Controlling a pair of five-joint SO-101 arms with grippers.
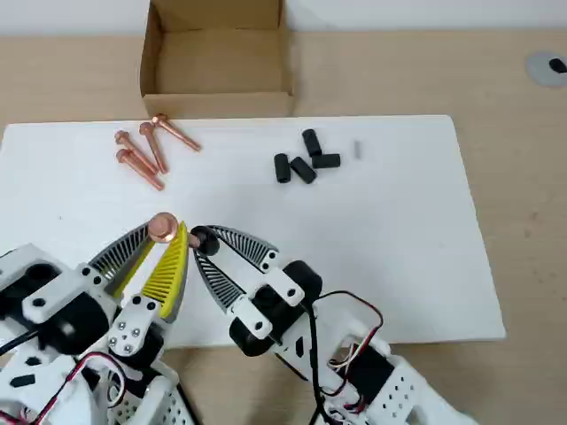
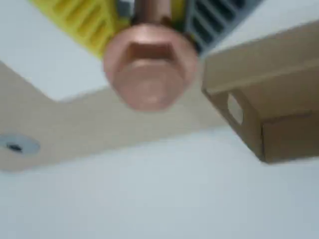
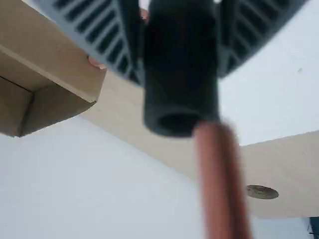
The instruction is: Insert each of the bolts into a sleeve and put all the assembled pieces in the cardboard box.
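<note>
My left gripper (image 1: 164,228), with one yellow and one grey finger, is shut on a copper bolt (image 1: 162,227) over the mat's left half. Its hex head (image 2: 149,64) faces the left wrist camera. Just to its right, my right gripper (image 1: 205,237) is shut on a black sleeve (image 1: 204,239). In the right wrist view the bolt's shank (image 3: 219,184) ends at the rim of the sleeve (image 3: 179,74), beside the hole rather than in it. The open cardboard box (image 1: 217,53) stands at the back, beyond the mat.
Several loose copper bolts (image 1: 142,152) lie at the white mat's (image 1: 399,257) back left. Several black sleeves (image 1: 306,159) lie at its back middle, with a small grey piece (image 1: 357,149) beside them. A grey disc (image 1: 547,66) sits on the wooden table, far right.
</note>
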